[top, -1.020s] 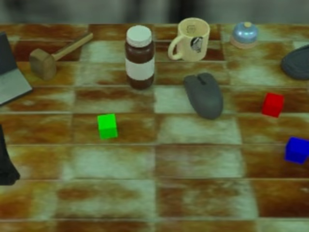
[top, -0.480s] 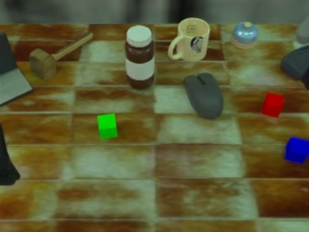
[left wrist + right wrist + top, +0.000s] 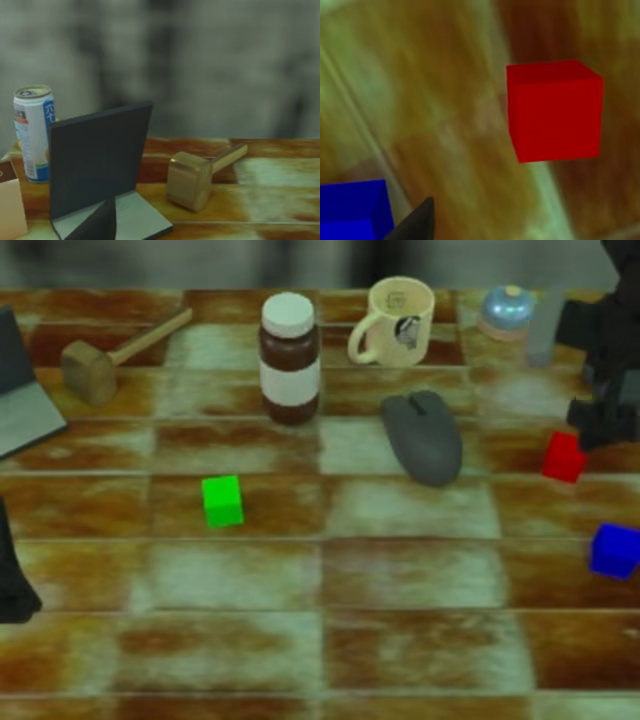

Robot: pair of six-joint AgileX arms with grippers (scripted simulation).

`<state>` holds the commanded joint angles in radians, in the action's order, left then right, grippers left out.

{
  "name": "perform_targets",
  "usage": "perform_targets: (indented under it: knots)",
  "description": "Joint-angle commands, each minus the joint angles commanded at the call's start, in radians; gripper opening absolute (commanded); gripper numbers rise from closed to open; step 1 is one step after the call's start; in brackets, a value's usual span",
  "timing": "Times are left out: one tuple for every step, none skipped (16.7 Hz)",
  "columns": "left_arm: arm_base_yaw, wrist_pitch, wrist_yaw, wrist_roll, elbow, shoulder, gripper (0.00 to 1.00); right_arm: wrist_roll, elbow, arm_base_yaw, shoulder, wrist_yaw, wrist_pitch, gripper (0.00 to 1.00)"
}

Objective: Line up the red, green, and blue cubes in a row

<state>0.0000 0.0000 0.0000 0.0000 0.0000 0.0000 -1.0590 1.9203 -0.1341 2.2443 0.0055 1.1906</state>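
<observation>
The red cube (image 3: 564, 456) is bright, plain and sharp-edged, sitting near the surface's (image 3: 330, 660) right edge. The deep blue cube (image 3: 613, 550) lies nearer the front at that same edge. The bright green cube (image 3: 222, 501) rests left of centre. The right claw (image 3: 606, 422) hangs just beside the red cube; whether it is open, I cannot tell. The left claw (image 3: 12, 580) sits at the left edge.
</observation>
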Motion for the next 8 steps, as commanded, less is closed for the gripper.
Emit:
perform_targets:
  knots:
    - [0.000, 0.000, 0.000, 0.000, 0.000, 0.000, 1.00, -0.021, 0.041, -0.003, 0.043, 0.000, 0.022, 1.00]
    - [0.000, 0.000, 0.000, 0.000, 0.000, 0.000, 1.00, -0.038, 0.073, -0.005, 0.075, -0.001, 0.038, 1.00]
    - [0.000, 0.000, 0.000, 0.000, 0.000, 0.000, 1.00, -0.049, 0.095, -0.006, 0.096, -0.001, 0.049, 1.00]
    - [0.000, 0.000, 0.000, 0.000, 0.000, 0.000, 1.00, -0.056, 0.107, -0.007, 0.107, -0.001, 0.056, 1.00]
    - [0.000, 0.000, 0.000, 0.000, 0.000, 0.000, 1.00, -0.057, 0.111, -0.007, 0.110, -0.001, 0.057, 1.00]
    - [0.000, 0.000, 0.000, 0.000, 0.000, 0.000, 1.00, -0.057, 0.111, -0.007, 0.110, -0.001, 0.057, 1.00]
    - [0.000, 0.000, 0.000, 0.000, 0.000, 0.000, 1.00, -0.057, 0.111, -0.007, 0.110, -0.001, 0.057, 1.00]
    - [0.000, 0.000, 0.000, 0.000, 0.000, 0.000, 1.00, -0.057, 0.111, -0.007, 0.110, -0.001, 0.057, 1.00]
